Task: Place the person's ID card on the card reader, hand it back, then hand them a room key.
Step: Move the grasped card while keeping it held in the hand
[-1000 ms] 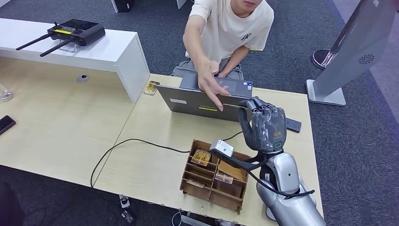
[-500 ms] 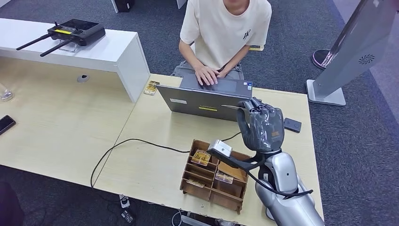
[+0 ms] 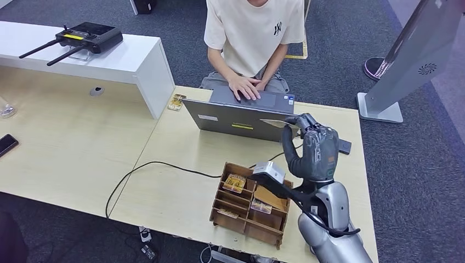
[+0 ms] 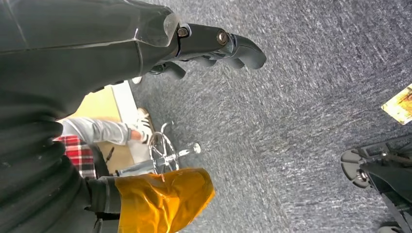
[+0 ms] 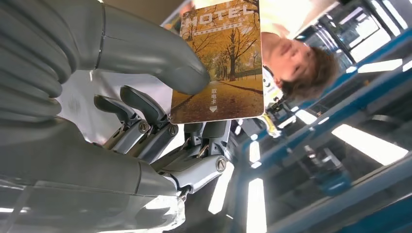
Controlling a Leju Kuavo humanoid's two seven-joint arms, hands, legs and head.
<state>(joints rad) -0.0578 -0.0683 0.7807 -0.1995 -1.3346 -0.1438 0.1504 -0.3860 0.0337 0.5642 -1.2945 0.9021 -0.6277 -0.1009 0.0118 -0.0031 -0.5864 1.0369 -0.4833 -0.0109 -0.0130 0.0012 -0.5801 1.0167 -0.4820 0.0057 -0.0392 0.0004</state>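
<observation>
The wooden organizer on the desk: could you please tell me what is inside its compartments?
The wooden organizer holds printed cards: one in a left compartment, another near the middle. The right arm's wrist camera covers part of its far compartments.

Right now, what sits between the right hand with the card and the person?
In the head view the open laptop lies between them: the right hand holds the hotel key card over its raised screen, and the person's hand rests on its keyboard beyond.
</observation>
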